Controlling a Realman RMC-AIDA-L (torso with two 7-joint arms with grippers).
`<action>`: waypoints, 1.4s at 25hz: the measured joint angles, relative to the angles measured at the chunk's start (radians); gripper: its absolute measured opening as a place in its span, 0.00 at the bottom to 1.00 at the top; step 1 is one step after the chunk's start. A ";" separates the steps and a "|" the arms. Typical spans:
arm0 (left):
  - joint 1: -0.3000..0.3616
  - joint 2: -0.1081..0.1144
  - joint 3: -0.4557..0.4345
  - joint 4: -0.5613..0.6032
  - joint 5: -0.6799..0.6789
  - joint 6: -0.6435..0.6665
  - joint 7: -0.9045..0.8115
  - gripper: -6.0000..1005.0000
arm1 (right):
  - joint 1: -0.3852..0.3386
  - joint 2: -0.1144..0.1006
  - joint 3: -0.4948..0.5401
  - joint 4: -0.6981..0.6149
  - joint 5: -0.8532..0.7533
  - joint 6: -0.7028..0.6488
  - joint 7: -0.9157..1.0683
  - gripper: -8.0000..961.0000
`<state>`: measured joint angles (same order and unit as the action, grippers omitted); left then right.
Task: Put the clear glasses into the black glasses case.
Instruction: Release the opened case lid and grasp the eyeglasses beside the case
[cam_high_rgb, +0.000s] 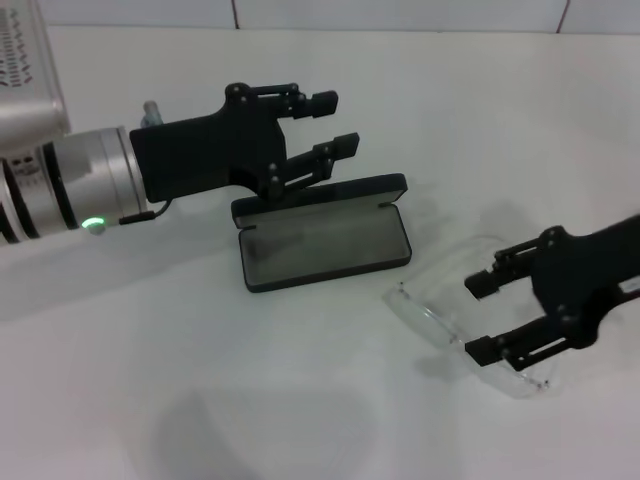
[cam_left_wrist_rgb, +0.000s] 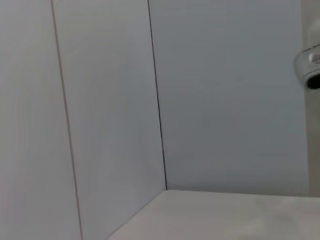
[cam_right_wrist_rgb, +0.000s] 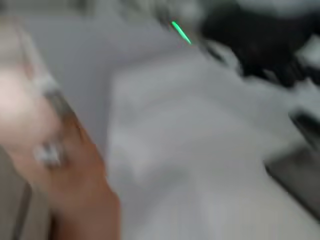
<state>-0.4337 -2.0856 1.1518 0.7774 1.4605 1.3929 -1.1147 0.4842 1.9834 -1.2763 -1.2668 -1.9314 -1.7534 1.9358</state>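
The black glasses case (cam_high_rgb: 322, 246) lies open in the middle of the white table, grey lining up and its lid (cam_high_rgb: 320, 197) standing at the far side. My left gripper (cam_high_rgb: 336, 123) hovers open just above and behind the lid. The clear glasses (cam_high_rgb: 432, 320) lie to the right of the case, lens toward the front. My right gripper (cam_high_rgb: 478, 318) is open over their right half, one finger (cam_high_rgb: 492, 281) behind the lens and the other (cam_high_rgb: 490, 350) across it. In the blurred right wrist view a corner of the case (cam_right_wrist_rgb: 299, 180) shows.
A silver part of my left arm shows at the back left of the table (cam_high_rgb: 300, 400). A tiled wall (cam_left_wrist_rgb: 225, 90) rises behind. A blurred tan shape (cam_right_wrist_rgb: 55, 165) fills one side of the right wrist view.
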 joint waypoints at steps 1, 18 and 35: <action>0.000 0.000 0.000 -0.005 0.000 0.000 0.001 0.46 | 0.026 0.019 -0.016 -0.050 -0.092 -0.008 0.087 0.88; -0.007 0.002 0.004 -0.017 0.023 0.000 0.005 0.46 | 0.157 0.040 -0.373 -0.041 -0.382 0.147 0.416 0.75; -0.001 -0.001 0.002 -0.018 0.028 -0.005 0.009 0.47 | 0.192 0.043 -0.478 0.046 -0.374 0.285 0.400 0.41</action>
<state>-0.4344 -2.0863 1.1541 0.7592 1.4881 1.3882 -1.1058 0.6757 2.0261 -1.7539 -1.2207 -2.3055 -1.4681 2.3356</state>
